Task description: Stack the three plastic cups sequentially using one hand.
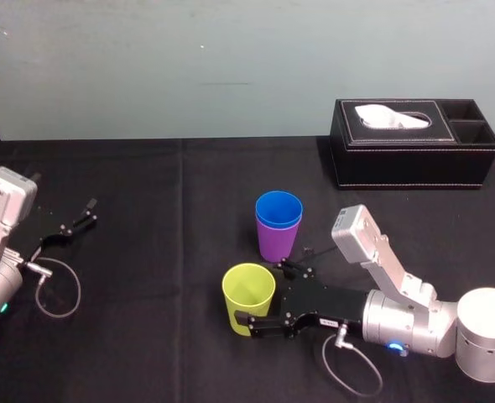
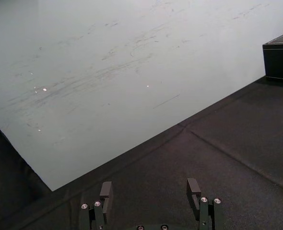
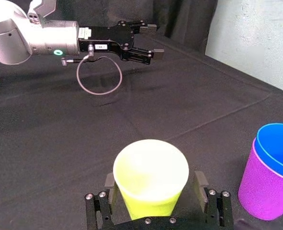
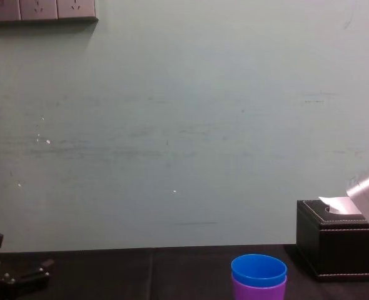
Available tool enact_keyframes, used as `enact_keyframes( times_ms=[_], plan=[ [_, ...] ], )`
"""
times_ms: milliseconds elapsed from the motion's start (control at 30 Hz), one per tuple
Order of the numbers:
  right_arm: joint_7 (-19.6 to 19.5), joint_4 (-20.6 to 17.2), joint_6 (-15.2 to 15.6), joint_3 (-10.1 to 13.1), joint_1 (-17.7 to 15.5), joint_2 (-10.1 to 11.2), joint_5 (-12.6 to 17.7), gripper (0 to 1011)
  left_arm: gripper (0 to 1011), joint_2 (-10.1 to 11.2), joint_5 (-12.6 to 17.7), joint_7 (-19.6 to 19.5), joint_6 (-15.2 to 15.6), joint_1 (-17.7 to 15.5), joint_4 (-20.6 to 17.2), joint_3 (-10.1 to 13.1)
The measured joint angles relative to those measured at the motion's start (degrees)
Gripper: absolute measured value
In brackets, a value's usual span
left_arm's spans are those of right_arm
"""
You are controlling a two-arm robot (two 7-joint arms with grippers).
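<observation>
The black-clothed table (image 1: 189, 168) spreads before me. The black tissue box (image 1: 411, 155) stands at its far right with a white tissue (image 1: 390, 117) sticking out of its top. My right arm (image 1: 415, 315) reaches in low from the right. My left arm (image 1: 0, 227) rests at the left edge, well apart from the cups, and my left gripper (image 1: 78, 217) has its fingers spread on nothing.

Near the middle the blue cup (image 1: 278, 208) sits nested in the purple cup (image 1: 278, 242), both upright. Just in front of them stands the yellow-green cup (image 1: 246, 284), mouth up. My right gripper (image 1: 260, 292) has its fingers wide apart, one on each side of this cup's lower wall.

A small white label (image 1: 325, 321) sits on my right gripper's black body, its writing too small to read.
</observation>
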Motion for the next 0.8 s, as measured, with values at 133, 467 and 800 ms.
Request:
enact_keyframes(
  times_ms=[133, 467, 800],
  plan=[
    [0.02, 0.09, 0.05, 0.01, 0.06, -0.08, 0.05, 1003, 1010, 0.0, 0.0, 0.0, 0.0, 0.0, 0.0, 0.0],
    [0.01, -0.03, 0.05, 0.04, -0.02, 0.03, 0.03, 840, 1010, 0.0, 0.0, 0.0, 0.0, 0.0, 0.0, 0.0],
    [-0.02, -0.11, 0.01, 0.06, -0.07, 0.07, 0.02, 743, 1010, 0.0, 0.0, 0.0, 0.0, 0.0, 0.0, 0.0]
  ],
)
